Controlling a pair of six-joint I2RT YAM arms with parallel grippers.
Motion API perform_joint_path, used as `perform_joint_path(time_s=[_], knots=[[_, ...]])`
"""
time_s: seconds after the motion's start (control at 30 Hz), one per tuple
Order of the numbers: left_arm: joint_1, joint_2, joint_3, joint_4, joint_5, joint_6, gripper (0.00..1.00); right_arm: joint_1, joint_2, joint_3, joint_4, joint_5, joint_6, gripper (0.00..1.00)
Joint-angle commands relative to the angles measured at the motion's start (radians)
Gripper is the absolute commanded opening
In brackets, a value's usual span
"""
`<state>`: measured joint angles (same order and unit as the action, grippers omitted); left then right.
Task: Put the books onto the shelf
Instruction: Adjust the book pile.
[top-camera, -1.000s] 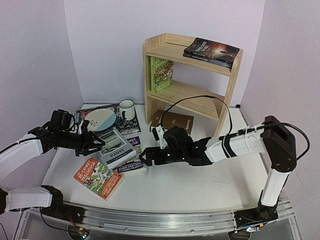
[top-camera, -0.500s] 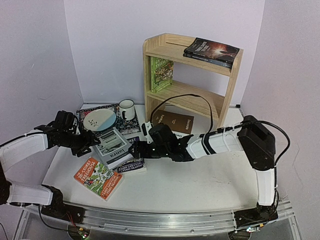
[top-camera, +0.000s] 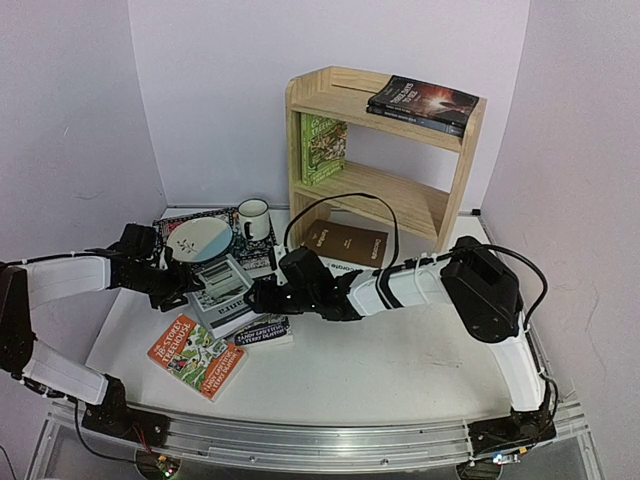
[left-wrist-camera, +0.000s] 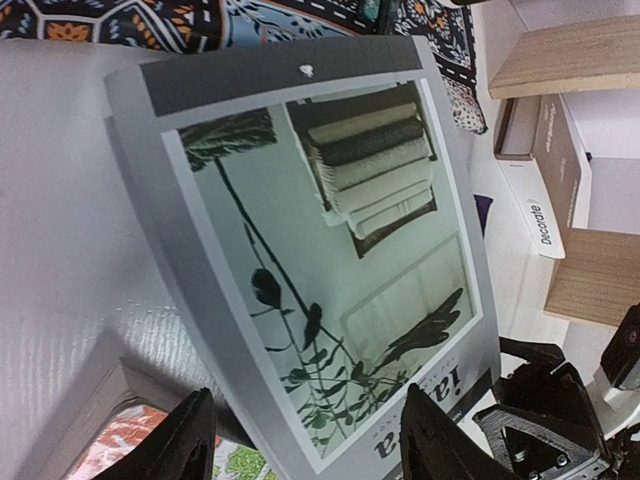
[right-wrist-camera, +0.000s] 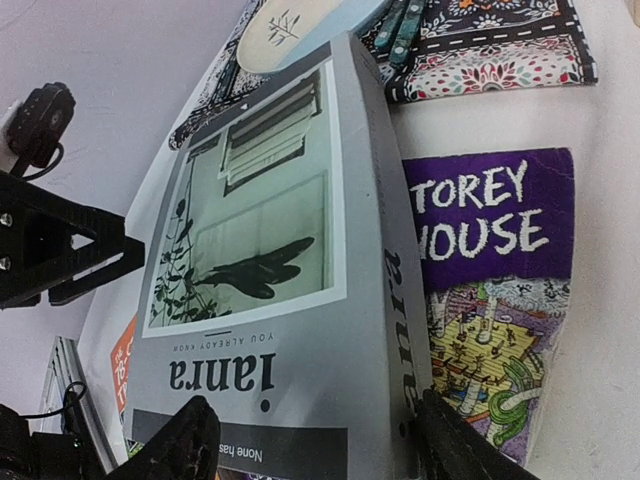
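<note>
Your left gripper (top-camera: 188, 288) and right gripper (top-camera: 256, 298) flank the grey book (top-camera: 222, 290) near the tabletop's (top-camera: 400, 375) left edge, jaws apart, likely to share its weight. Neither visibly clamps it yet.

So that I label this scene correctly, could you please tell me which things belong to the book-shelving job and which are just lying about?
Job: pale pine shelf; grey book; purple paperback; orange paperback; brown "Decorate" book; green paperback; two dark-covered books.
Lying about: patterned fabric mat; pale round plate; white mug.
</note>
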<state>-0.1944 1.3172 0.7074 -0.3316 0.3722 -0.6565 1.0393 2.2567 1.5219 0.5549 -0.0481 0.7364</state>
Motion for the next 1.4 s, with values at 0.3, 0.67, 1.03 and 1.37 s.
perform_joint_path(time_s=[0.3,0.67,1.03,1.37], knots=[[0.002,0.092,-0.021,0.201,0.339,0.031,0.53,0.032,-0.107,-0.139,0.064,-0.039,-0.026,0.58],[-0.08,-0.074,-0.065,0.214,0.443,-0.062,0.49,0.071,-0.29,-0.366,0.144,-0.068,-0.067,0.59],[-0.192,-0.128,-0.14,0.255,0.423,-0.12,0.34,0.162,-0.421,-0.544,0.136,-0.011,-0.065,0.61],[-0.193,0.015,-0.168,0.294,0.479,-0.048,0.25,0.177,-0.424,-0.571,0.118,0.021,-0.048,0.62]])
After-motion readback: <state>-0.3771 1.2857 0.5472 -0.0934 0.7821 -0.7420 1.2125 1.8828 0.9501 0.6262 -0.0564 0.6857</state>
